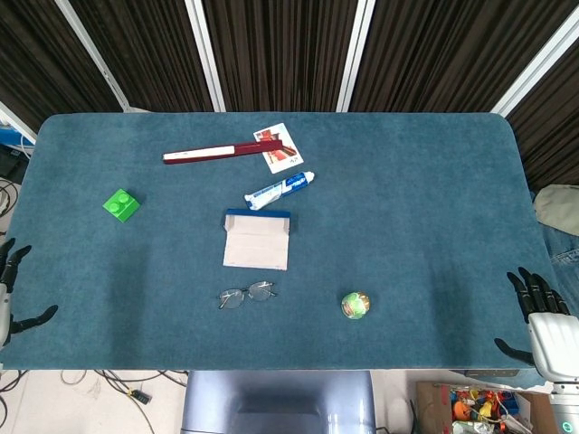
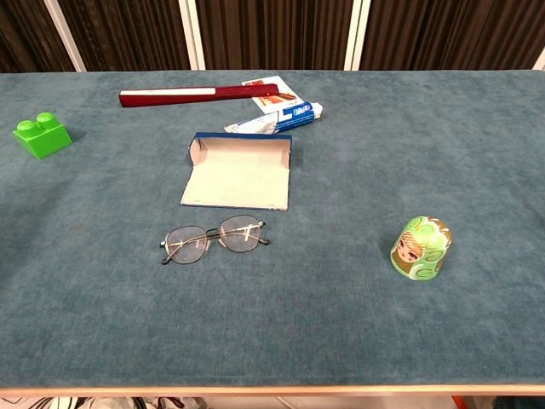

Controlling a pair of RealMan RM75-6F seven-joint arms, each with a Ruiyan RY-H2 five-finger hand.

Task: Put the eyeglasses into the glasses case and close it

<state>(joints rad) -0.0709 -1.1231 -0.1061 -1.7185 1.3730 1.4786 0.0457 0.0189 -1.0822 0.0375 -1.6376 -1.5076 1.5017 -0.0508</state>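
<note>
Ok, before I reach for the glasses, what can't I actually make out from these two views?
- Left hand: head view, cut off by the left edge; absent from chest view.
- Right hand: head view, wrist cut by the bottom edge; absent from chest view.
- Card: chest view, partly covered by the tube; print too small.
- Case: open, but its clasp is too small to see.

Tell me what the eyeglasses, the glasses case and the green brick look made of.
Eyeglasses: thin dark wire frame, probably metal, with clear lenses that show the cloth beneath. Glasses case: lying open, blue outer edge and matte pale lining; likely a stiff board or plastic shell, hard to tell. Green brick: smooth, slightly glossy moulded plastic with round studs.
</note>
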